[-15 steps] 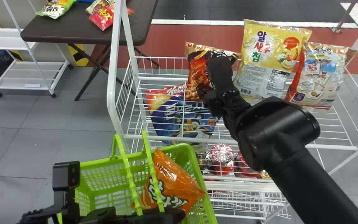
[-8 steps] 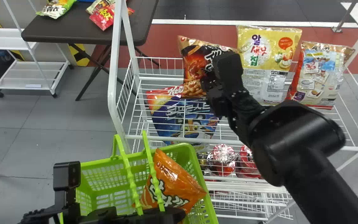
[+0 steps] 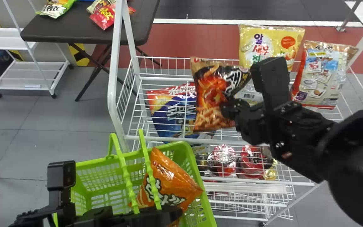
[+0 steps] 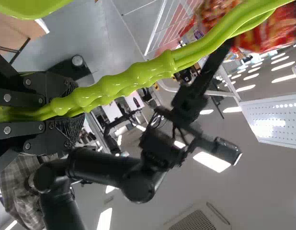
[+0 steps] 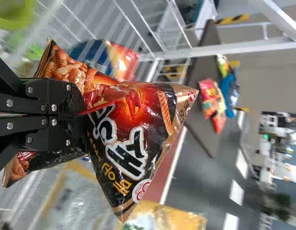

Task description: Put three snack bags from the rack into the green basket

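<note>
In the head view my right gripper (image 3: 228, 108) holds the black and red snack bag (image 3: 211, 94) by its side, above the rack's upper shelf. The right wrist view shows the right gripper (image 5: 83, 111) shut on that bag (image 5: 133, 110), whose foil is pinched between the fingers. The green basket (image 3: 102, 162) stands in front of the rack at lower left, an orange snack bag (image 3: 169, 183) inside. My left gripper (image 3: 128, 217) is at the basket's handles; in the left wrist view the left gripper (image 4: 66, 112) is shut on the green handles (image 4: 119, 88).
A yellow bag (image 3: 269, 41) and a red and beige bag (image 3: 323, 72) stand at the rack's back right. A blue cereal bag (image 3: 172, 110) lies on the left side. The rack's front rail (image 3: 181, 139) runs behind the basket. A dark table (image 3: 83, 31) is at far left.
The black and red bag has come off the back of the rack toward the front with my right gripper, swinging right and lower. The yellow bag has settled more upright. The basket has shifted slightly left.
</note>
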Motion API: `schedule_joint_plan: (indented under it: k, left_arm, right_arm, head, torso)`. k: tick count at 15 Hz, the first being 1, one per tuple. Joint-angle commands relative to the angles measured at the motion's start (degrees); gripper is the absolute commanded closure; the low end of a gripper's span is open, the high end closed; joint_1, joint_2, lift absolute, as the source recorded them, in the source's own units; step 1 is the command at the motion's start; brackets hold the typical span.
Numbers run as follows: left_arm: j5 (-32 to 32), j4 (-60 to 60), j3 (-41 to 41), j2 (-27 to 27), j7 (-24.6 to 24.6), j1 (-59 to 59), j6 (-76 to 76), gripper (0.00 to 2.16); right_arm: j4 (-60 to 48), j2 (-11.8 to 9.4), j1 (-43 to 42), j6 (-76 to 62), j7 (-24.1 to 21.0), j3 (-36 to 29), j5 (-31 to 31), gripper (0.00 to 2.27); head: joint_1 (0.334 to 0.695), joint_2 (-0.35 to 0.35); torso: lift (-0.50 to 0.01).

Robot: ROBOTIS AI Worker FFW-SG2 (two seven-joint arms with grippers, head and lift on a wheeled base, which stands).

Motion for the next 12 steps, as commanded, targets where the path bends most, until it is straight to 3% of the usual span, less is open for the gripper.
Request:
schedule_joint_plan:
  k: [1, 5, 12]
  left_arm:
    - [-0.01, 0.12, -0.48, -0.15, -0.74, -0.42, 0.00, 2.15]
    - [0.08, -0.05, -1.35, -0.15, -0.74, -0.51, 0.18, 2.15]
    - [0.08, -0.40, -3.46, -0.15, -0.74, -0.42, 0.18, 2.15]
  right_arm:
    - [-4.17, -1.04, 2.52, 6.69, 1.43, -2.59, -4.35, 2.25]
    - [-5.67, -0.60, 3.22, 12.50, 2.57, 0.75, -6.20, 2.25]
    - [-4.44, 1.77, 4.19, 13.02, 3.01, 6.63, -7.69, 2.25]
  head:
    - [0.695, -0.023]
    - [0.695, -0.033]
    - [0.695, 0.058]
  torso:
    - [0.000]
    - [0.000]
    - [0.000]
